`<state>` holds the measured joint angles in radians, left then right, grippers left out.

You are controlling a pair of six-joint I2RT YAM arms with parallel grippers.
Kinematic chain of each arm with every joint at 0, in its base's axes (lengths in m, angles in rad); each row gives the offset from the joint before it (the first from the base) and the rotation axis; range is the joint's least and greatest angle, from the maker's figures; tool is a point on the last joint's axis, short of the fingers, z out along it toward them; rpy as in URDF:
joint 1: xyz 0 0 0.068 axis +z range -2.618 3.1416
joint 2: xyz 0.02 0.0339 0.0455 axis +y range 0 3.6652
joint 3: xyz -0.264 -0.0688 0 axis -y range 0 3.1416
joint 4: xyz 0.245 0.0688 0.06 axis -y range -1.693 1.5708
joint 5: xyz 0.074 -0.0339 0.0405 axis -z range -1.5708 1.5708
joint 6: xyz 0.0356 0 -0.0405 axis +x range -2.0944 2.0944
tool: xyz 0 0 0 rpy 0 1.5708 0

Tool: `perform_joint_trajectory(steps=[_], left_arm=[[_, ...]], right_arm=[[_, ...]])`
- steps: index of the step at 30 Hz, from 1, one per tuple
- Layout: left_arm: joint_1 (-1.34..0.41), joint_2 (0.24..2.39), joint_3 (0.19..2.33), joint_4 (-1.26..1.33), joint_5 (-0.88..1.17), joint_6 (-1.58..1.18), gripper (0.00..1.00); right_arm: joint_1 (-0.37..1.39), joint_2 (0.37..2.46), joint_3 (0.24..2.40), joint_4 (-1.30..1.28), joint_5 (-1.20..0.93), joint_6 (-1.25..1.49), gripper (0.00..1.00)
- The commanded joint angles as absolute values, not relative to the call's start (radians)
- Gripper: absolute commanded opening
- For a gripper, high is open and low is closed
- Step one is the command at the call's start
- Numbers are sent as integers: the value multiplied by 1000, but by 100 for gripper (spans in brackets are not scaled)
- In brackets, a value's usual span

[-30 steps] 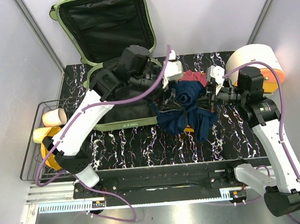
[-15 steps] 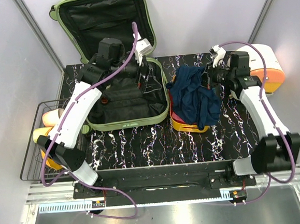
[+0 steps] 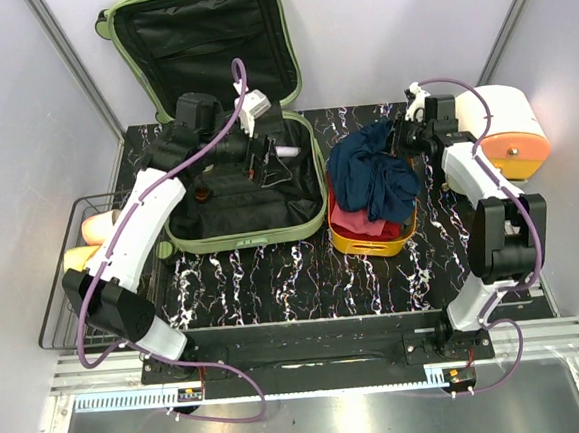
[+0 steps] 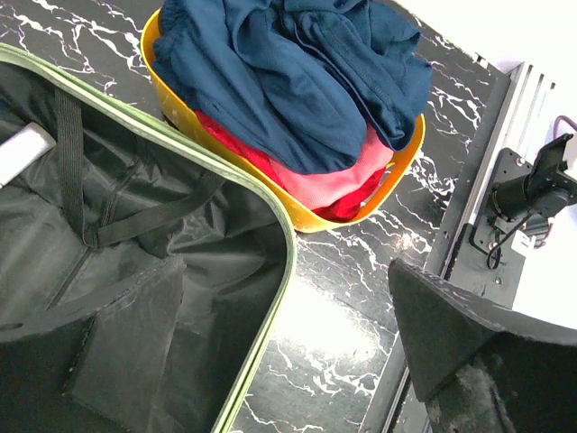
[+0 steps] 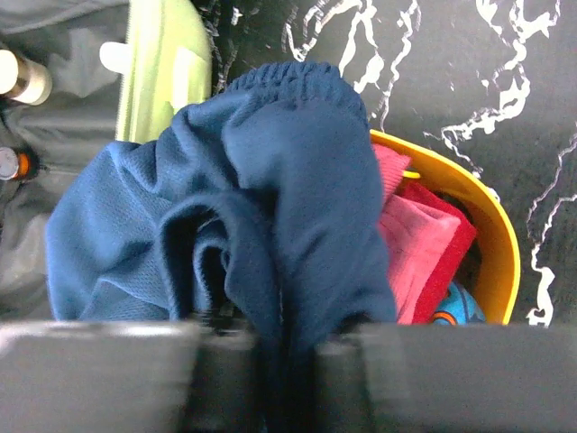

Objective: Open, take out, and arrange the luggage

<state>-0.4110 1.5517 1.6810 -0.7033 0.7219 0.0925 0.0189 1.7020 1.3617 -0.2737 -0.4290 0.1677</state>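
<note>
And there was the large pale-green hard-shell suitcase (image 3: pixel 243 241), lying open on the left half of the table, its lid propped up against the back wall, so that it ran long from the near edge toward the wall. The left gripper (image 3: pixel 262 158) hung right over the black-lined lower shell with its fingers spread wide and nothing between them. That made the left arm plainly the nearer one for whatever was left inside. The right gripper (image 3: pixel 404 135) was off to the right of the case, pinched on a navy-blue crumpled garment (image 3: pixel 377 175) that draped down into the yellow-orange plastic tray (image 3: pixel 367 241) just beside the suitcase's right wall. The count was one suitcase, one tray and one navy garment, with a pink folded cloth (image 4: pixel 335 180) and a red cloth (image 4: pixel 353 207) under it. Down in the shell sat a small pale-capped bottle (image 5: pixel 20 77) and a second small bottle with an orange band (image 5: pixel 11 162), so by my reckoning the unpacking was not yet finished.
</note>
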Motion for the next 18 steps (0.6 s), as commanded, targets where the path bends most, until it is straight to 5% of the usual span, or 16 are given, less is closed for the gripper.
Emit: perform_joint_trajectory(steps=[1,3,7,18], left_arm=[[-402,1491,1651,-643,696,81,99],[-397,1482,1635,-646,690,83,99],[-387,1465,1611,-650,680,78,99],[-374,1410,1574,-666,630,113,99]], right_arm=[[18,1710,1402,-267,-383,171,38],[20,1675,1408,-305,-367,112,65],[18,1574,1440,-345,-388,9,79],[26,1437,1560,-571,-456,-137,94]])
